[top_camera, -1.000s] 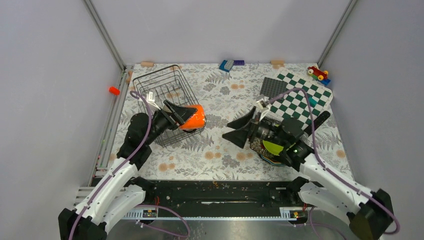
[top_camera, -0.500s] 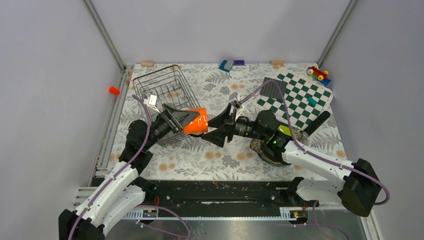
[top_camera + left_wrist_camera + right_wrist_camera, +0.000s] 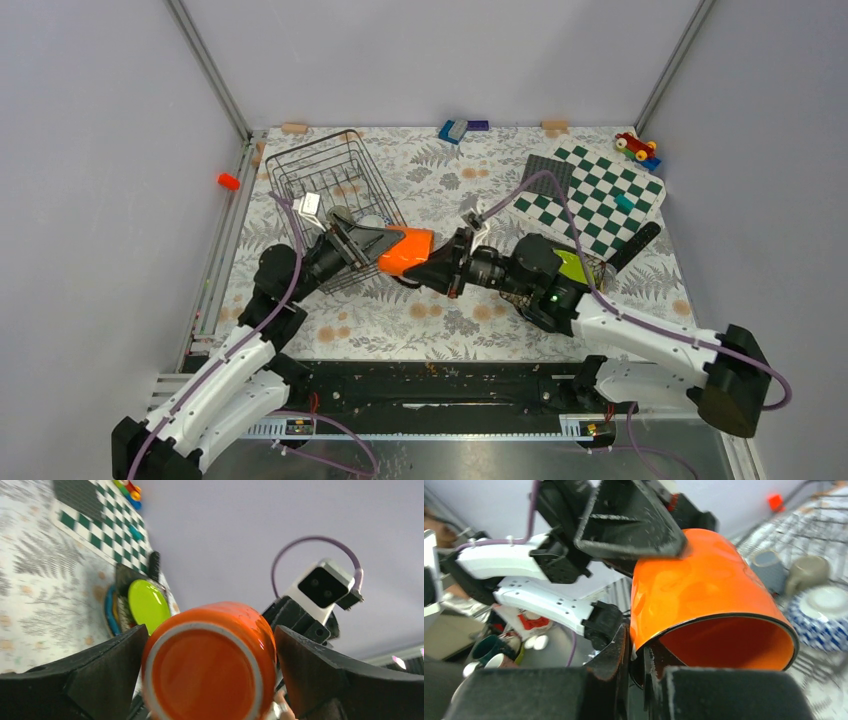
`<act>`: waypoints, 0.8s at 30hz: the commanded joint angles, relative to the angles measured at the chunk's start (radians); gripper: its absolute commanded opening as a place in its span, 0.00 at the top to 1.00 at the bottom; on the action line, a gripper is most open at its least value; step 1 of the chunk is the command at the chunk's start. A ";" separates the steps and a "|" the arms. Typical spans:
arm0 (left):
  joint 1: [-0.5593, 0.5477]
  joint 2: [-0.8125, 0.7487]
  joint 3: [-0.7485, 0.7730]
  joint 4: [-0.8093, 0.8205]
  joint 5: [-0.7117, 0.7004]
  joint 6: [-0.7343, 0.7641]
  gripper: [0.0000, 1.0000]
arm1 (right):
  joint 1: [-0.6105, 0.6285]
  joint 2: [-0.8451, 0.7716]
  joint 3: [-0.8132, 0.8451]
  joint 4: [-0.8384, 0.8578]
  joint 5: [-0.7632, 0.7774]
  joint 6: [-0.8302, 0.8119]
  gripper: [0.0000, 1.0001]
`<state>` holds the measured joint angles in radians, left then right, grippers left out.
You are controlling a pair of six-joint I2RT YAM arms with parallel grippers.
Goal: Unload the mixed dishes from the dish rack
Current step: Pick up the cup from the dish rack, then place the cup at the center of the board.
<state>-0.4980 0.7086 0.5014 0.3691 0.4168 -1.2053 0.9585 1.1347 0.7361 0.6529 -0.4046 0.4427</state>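
Near the middle of the floral table point(image 3: 440, 320), just right of the dish rack point(image 3: 310, 150), the orange mug point(image 3: 405, 250) hangs on its side between the two arms, off the cloth. Its flat base faces the left arm and its open mouth faces the right.

The left gripper point(image 3: 385, 245) is spread wide, one black finger on each side of the mug's body. In the left wrist view the fingers point(image 3: 100, 670) sit close against the orange wall; whether they press on it cannot be told.

The right gripper point(image 3: 636, 655) is pressed together on the near rim of the mouth, pinching the mug wall with one finger inside and one outside.

Behind the mug, inside the rack, the right wrist view shows a grey cup point(image 3: 771, 570), a pale mug point(image 3: 806, 572) and a blue white-dotted dish point(image 3: 824, 612), all blurred.

To the right, under the right arm, a lime-green plate point(image 3: 572, 265) lies on top of a stack of dishes on the cloth. Farther right and back lie the green-white chequered board point(image 3: 600, 190) and, touching its left edge, a dark studded square point(image 3: 545, 172).
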 commanded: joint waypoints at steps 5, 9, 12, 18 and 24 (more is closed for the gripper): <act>0.025 -0.113 0.121 -0.343 -0.294 0.297 0.01 | -0.018 -0.263 -0.011 -0.423 0.382 0.006 1.00; 0.024 -0.135 0.174 -0.546 -0.508 0.402 0.01 | -0.018 -0.293 0.059 -0.808 0.538 0.018 1.00; 0.024 -0.118 0.202 -0.657 -0.637 0.460 0.01 | -0.018 -0.253 0.114 -0.977 0.600 0.032 1.00; 0.025 0.003 0.280 -0.826 -0.925 0.520 0.01 | -0.018 -0.055 0.273 -1.179 0.679 0.040 1.00; 0.026 0.200 0.373 -0.909 -1.068 0.540 0.01 | -0.018 0.181 0.403 -1.247 0.669 0.028 1.00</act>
<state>-0.4759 0.8219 0.7933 -0.4793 -0.4847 -0.7128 0.9417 1.2160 1.0203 -0.5568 0.2142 0.4767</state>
